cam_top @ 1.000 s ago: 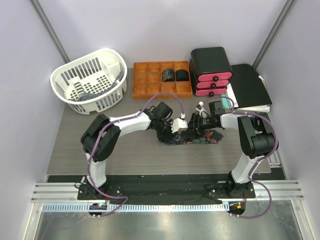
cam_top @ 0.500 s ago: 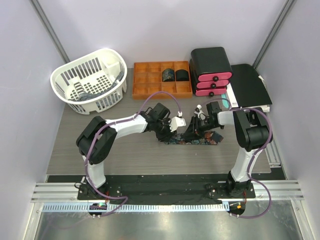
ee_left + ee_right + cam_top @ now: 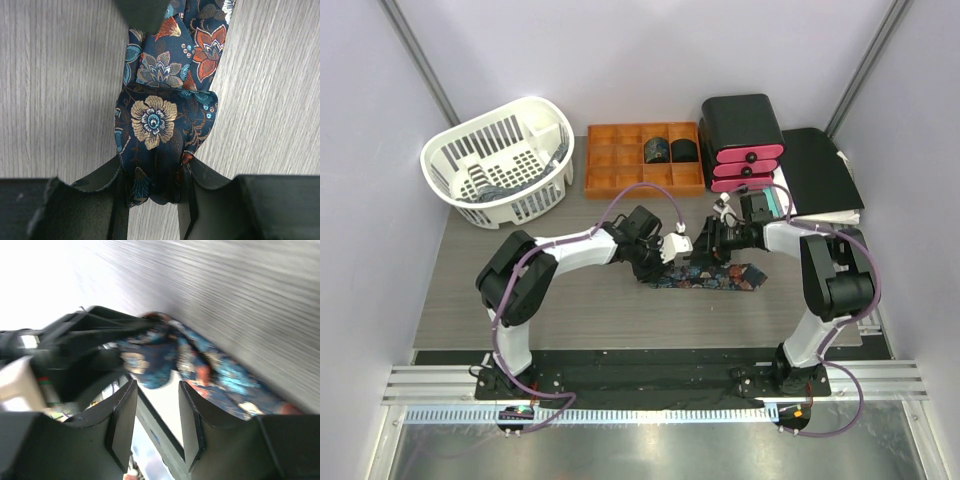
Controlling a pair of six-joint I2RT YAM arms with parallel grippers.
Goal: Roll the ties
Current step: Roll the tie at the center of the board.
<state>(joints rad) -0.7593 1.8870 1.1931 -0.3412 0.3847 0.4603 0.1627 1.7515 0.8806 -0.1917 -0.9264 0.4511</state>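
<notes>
The left gripper (image 3: pixel 152 187) pinches the folded end of the tie (image 3: pixel 160 115), a dark navy fabric with a floral print in orange, tan and blue. Its 2 fingers (image 3: pixel 107 182) press the cloth from both sides, just above the table (image 3: pixel 570 300). The rest of the tie lies flat on the wood-grain surface near the middle of the table, stretching toward the right arm's side. The right gripper (image 3: pixel 156 390) hovers close to the same folded end. Its jaws are spread with nothing between them, though its own view is blurred. At the back of the table, 2 rolled ties (image 3: pixel 656 150) sit in adjoining compartments of the orange tray (image 3: pixel 615 160). The tray stands between a white basket (image 3: pixel 520 205) and a pink drawer unit (image 3: pixel 745 155).
</notes>
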